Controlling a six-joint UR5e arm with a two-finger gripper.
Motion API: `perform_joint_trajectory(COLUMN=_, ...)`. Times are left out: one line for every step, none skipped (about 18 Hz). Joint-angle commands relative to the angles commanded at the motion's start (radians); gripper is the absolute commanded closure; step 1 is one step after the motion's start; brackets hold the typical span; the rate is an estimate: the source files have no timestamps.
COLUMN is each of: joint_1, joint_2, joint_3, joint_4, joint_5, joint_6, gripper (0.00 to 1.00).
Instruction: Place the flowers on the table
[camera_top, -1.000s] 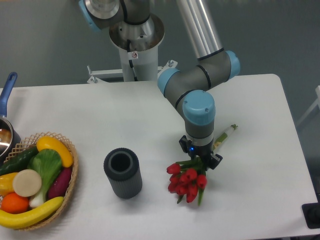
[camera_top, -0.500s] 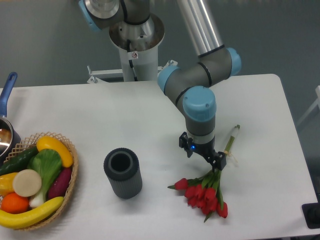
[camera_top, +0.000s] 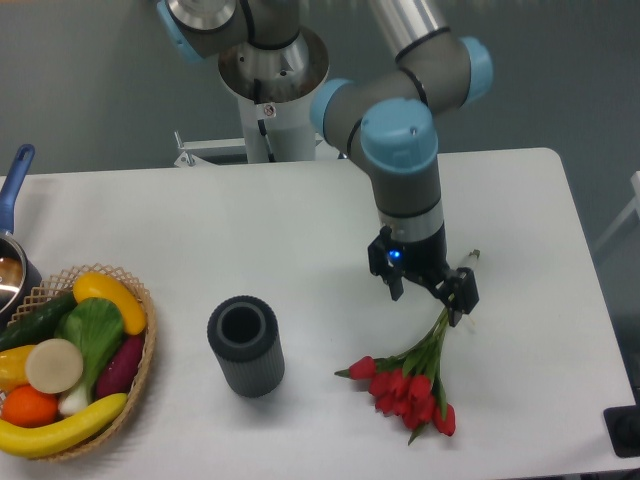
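The flowers (camera_top: 405, 390), red tulip buds with green leaves and long green stems, lie flat on the white table (camera_top: 250, 230) at the front right, buds toward the front edge and stem ends pointing back right. My gripper (camera_top: 428, 295) hangs above the stems, lifted clear of them, with its jaws apart and nothing between them.
A dark grey ribbed cylinder vase (camera_top: 245, 346) stands upright left of the flowers. A wicker basket (camera_top: 140, 375) of fruit and vegetables sits at the front left. A pot with a blue handle (camera_top: 14, 190) is at the far left edge.
The flowers swung from under the gripper to lie flat on the table. The gripper then let go and rose up and slightly right, away from the stems.
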Motion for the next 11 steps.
perform_joint_trajectory(joint_1=0.005, joint_2=0.006, joint_3=0.015, joint_4=-0.029, joint_5=0.002, joint_6=0.020, gripper=0.00)
perform_joint_trajectory(joint_1=0.011, joint_2=0.015, joint_3=0.032, joint_4=-0.063, joint_5=0.002, joint_6=0.043, gripper=0.00)
perform_joint_trajectory(joint_1=0.024, joint_2=0.029, joint_3=0.038, joint_4=-0.100, joint_5=0.000, joint_6=0.064, gripper=0.00)
perform_joint_trajectory(joint_1=0.050, joint_2=0.052, joint_3=0.038, joint_4=-0.124, joint_5=-0.014, joint_6=0.092, gripper=0.00)
perform_joint_trajectory(joint_1=0.078, joint_2=0.069, joint_3=0.037, joint_4=-0.143, joint_5=-0.052, joint_6=0.129, gripper=0.00)
perform_joint_trajectory(joint_1=0.103, joint_2=0.081, joint_3=0.037, joint_4=-0.161, joint_5=-0.081, joint_6=0.168, gripper=0.00)
perform_joint_trajectory(joint_1=0.127, joint_2=0.098, joint_3=0.032, joint_4=-0.178, joint_5=-0.092, joint_6=0.207, gripper=0.00)
perform_joint_trajectory(joint_1=0.149, joint_2=0.110, joint_3=0.028, joint_4=-0.193, joint_5=-0.094, joint_6=0.245, gripper=0.00)
perform_joint_trajectory(joint_1=0.166, joint_2=0.117, joint_3=0.020, joint_4=-0.204, joint_5=-0.104, joint_6=0.279, gripper=0.00)
perform_joint_trajectory(joint_1=0.185, joint_2=0.121, joint_3=0.016, joint_4=-0.212, joint_5=-0.118, joint_6=0.313, gripper=0.00)
perform_joint_trajectory(joint_1=0.208, joint_2=0.123, joint_3=0.006, joint_4=-0.212, joint_5=-0.124, joint_6=0.342, gripper=0.00)
